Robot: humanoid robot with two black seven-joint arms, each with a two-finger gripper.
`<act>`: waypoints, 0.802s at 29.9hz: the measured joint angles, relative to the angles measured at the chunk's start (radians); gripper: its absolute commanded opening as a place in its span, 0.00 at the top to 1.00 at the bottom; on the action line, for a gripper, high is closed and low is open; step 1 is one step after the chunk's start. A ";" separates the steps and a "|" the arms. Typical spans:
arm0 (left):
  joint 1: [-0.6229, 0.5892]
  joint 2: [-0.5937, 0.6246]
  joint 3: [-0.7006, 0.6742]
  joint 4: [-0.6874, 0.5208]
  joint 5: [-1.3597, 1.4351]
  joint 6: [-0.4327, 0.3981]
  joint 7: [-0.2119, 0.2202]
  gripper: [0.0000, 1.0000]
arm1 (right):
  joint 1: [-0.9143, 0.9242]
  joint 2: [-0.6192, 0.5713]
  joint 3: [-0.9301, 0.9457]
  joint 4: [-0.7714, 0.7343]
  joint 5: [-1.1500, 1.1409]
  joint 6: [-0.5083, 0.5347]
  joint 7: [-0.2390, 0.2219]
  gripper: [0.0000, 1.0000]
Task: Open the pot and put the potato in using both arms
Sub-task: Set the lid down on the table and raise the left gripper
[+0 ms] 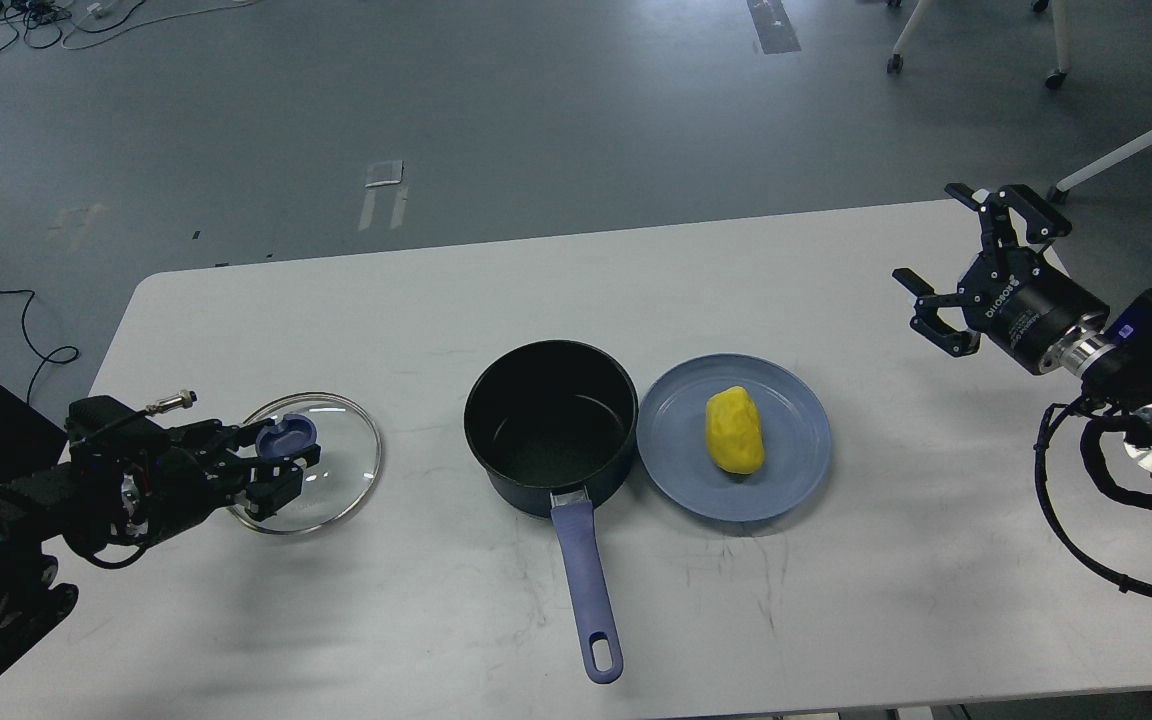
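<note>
A dark pot [550, 425] with a blue handle stands open and empty at the table's middle. A yellow potato [734, 430] lies on a blue plate [796, 470] just right of the pot. My left gripper [288, 462] is shut on the blue knob of the glass lid [336, 470] and holds it low over the table, left of the pot. My right gripper [961, 262] is open and empty above the table's far right side, well away from the potato.
The white table [836, 620] has bare room in front and behind the pot. Chair legs stand on the grey floor at the back right. Cables lie on the floor at the far left.
</note>
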 measured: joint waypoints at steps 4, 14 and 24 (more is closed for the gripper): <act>0.003 0.000 0.002 -0.001 -0.049 0.000 0.000 0.02 | 0.001 0.000 0.000 0.000 0.000 0.000 0.000 0.00; -0.108 0.041 -0.002 -0.093 -0.376 -0.076 0.000 0.02 | 0.019 -0.093 0.002 0.073 -0.003 0.000 0.000 0.00; -0.341 0.016 -0.014 -0.155 -1.183 -0.502 0.000 0.02 | 0.206 -0.294 -0.053 0.254 -0.463 0.000 0.000 0.00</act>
